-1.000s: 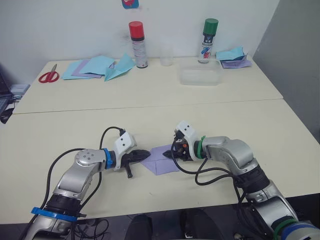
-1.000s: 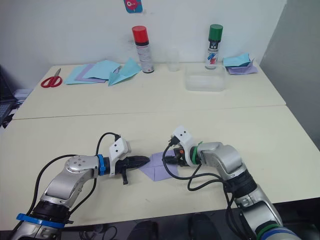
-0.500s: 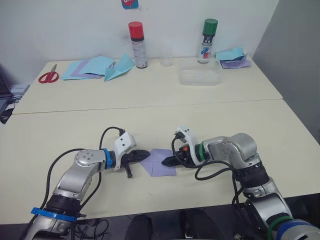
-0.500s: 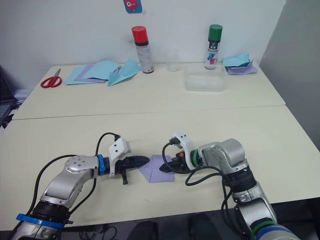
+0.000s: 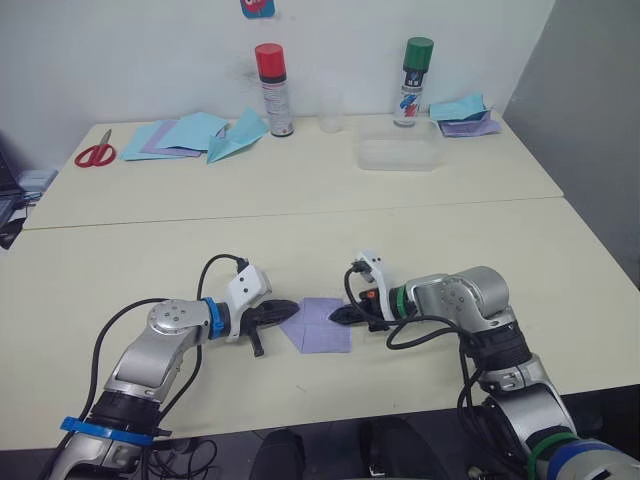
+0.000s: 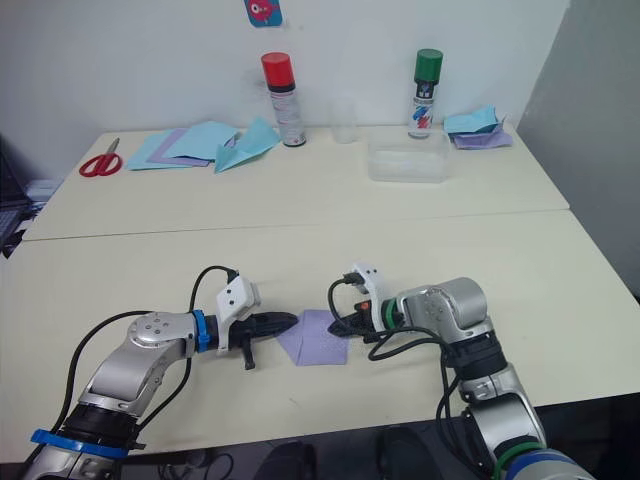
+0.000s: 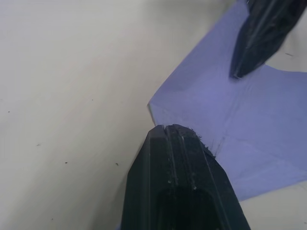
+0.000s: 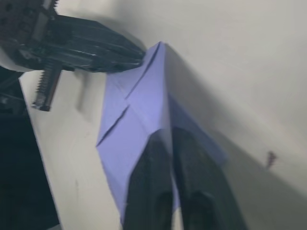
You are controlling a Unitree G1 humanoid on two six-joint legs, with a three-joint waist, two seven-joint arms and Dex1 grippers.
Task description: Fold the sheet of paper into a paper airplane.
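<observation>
At lower centre, the paper [image 5: 322,325] is pinned by the closed left gripper [image 5: 289,308] and pinched by the right gripper [image 5: 338,316]; an uneven pull could skew the crease.

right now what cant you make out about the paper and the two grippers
- Left gripper: in the left wrist view its shut fingers hide the sheet of paper corner beneath, so whether it presses or pinches is unclear.
- Right gripper: the right wrist view is blurred; paper seems to pass between its fingers, but a grip is unconfirmed.
- Paper creases: too small in the head views to count the layers.
</observation>
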